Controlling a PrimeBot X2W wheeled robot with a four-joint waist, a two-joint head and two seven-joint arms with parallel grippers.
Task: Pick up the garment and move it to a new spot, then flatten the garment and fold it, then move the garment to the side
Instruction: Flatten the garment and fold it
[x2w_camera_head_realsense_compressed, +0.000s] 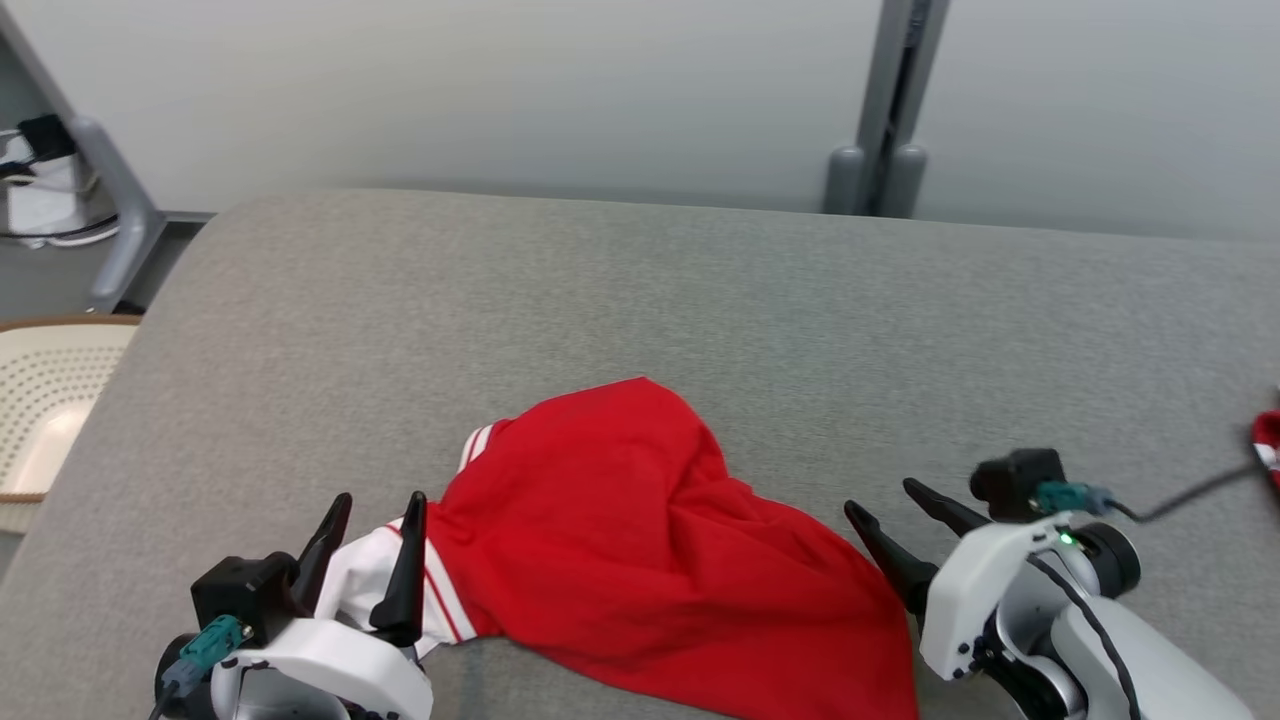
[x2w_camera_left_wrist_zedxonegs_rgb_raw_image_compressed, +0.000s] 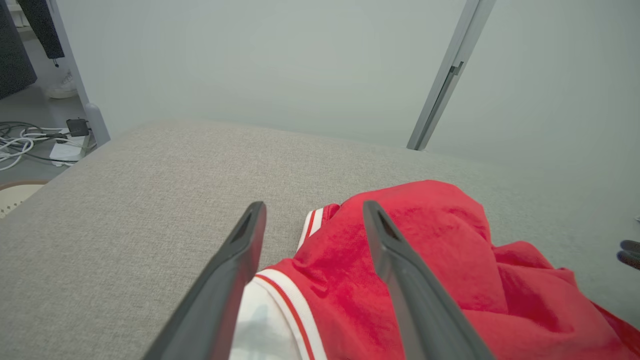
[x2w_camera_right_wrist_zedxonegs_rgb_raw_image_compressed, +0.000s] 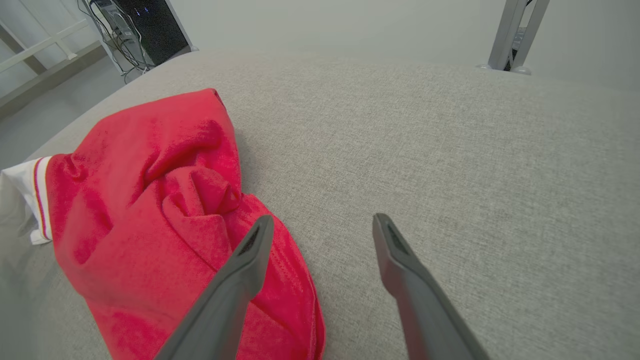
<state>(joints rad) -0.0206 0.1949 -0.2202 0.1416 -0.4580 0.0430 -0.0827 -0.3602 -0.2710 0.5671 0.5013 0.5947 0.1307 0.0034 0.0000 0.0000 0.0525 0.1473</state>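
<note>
Left gripper (x2w_camera_head_realsense_compressed: 382, 497) low at the near left, fingers spread wide, gripping nothing, poised over the white end of the garment (x2w_camera_head_realsense_compressed: 640, 520); contact with the cloth impossible to judge. From the left wrist, one finger above the white trim and grey cloth, the other above the red. Right gripper (x2w_camera_head_realsense_compressed: 878, 493) at the near right, equally wide apart and empty, just beside the garment's right edge. From the right wrist, one finger over the stitched red hem, the other over bare grey fabric.

Garment crumpled in a loose heap near the front edge of the grey upholstered surface (x2w_camera_head_realsense_compressed: 700, 300), roughly at the middle, between the two grippers. Mostly bright red, with a soft, plush-looking nap up close. Humped highest toward the back, then sloping down to a flatter spread at the near right. Deep folds and a bunched knot of cloth through the centre. At the left end, a white section, edged by a white band with thin red stripes. A second striped white band peeking out at the upper left of the red mass. Well apart, at the far right edge, a small red-and-white scrap (x2w_camera_head_realsense_compressed: 1268, 440).
</note>
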